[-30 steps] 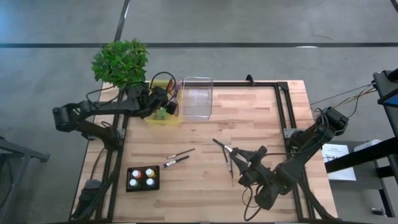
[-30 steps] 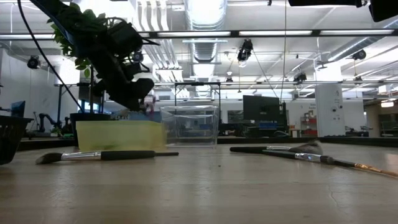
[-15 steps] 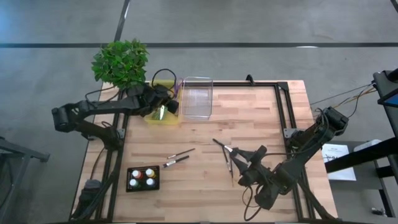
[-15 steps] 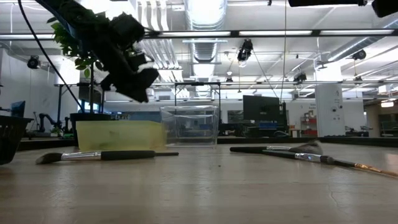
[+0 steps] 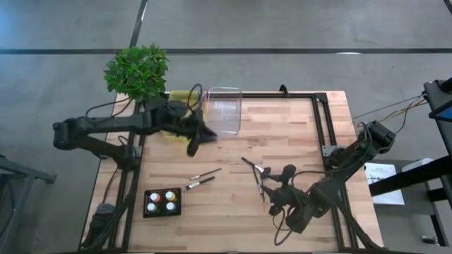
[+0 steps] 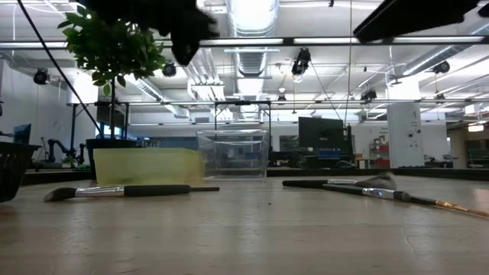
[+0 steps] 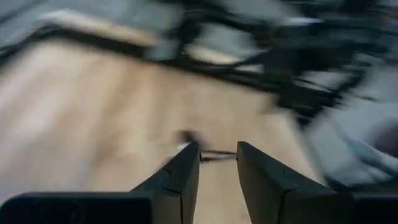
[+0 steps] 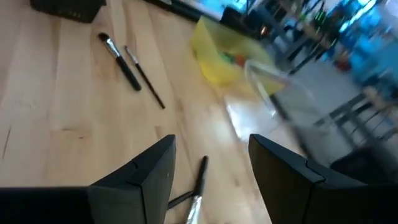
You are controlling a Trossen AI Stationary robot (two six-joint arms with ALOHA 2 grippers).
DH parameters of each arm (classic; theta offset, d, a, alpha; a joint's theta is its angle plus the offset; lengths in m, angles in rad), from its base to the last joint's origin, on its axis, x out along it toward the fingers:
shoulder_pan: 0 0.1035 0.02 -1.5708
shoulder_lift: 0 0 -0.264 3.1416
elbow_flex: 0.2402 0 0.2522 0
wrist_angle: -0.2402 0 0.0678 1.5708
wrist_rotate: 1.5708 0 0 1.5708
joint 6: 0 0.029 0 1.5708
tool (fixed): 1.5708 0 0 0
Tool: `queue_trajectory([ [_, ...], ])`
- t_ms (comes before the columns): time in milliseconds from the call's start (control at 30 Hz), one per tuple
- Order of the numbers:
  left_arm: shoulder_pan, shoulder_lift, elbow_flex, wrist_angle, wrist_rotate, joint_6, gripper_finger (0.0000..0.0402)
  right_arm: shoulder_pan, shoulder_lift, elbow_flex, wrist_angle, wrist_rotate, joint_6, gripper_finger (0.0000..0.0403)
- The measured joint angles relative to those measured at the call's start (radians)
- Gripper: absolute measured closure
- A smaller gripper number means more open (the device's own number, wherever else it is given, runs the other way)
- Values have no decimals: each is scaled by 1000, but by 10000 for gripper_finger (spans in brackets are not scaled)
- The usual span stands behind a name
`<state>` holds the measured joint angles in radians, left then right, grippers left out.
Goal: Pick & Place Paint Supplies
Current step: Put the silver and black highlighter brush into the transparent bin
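1. The left arm reaches in from the table's left edge, its forearm stretched across toward the middle.
2. The left gripper (image 5: 192, 147) hangs above the wood, fingers (image 7: 180, 177) slightly parted with nothing between them.
3. The right arm lies folded low along the table's right side (elbow out past the edge).
4. The right gripper (image 5: 269, 189) points inward, its fingers (image 8: 146, 171) spread and empty.

Count from the high view: 2 arms. 2 bins at the far left of the table, one yellow bin (image 5: 176, 134) and one clear bin (image 5: 224, 111). 1 black tray (image 5: 162, 202) holding 4 paint bottles (image 5: 161, 200). 2 brushes (image 5: 203, 178) lying together mid-table. Roughly 3 more brushes (image 5: 256, 172) by the right arm, partly hidden, so that count is uncertain. 1 potted plant (image 5: 137, 70).
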<state>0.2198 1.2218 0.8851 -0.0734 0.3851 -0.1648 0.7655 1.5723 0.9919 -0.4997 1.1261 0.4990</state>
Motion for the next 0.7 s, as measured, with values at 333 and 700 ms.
queue_trajectory([
  [333,-398,-45,-6,107,156,407,285,-174,0,-30,-35,-343,85,200],
  [700,-1182,-7,-7,259,-747,901,285,-339,-10,-34,-178,-670,155,200],
])
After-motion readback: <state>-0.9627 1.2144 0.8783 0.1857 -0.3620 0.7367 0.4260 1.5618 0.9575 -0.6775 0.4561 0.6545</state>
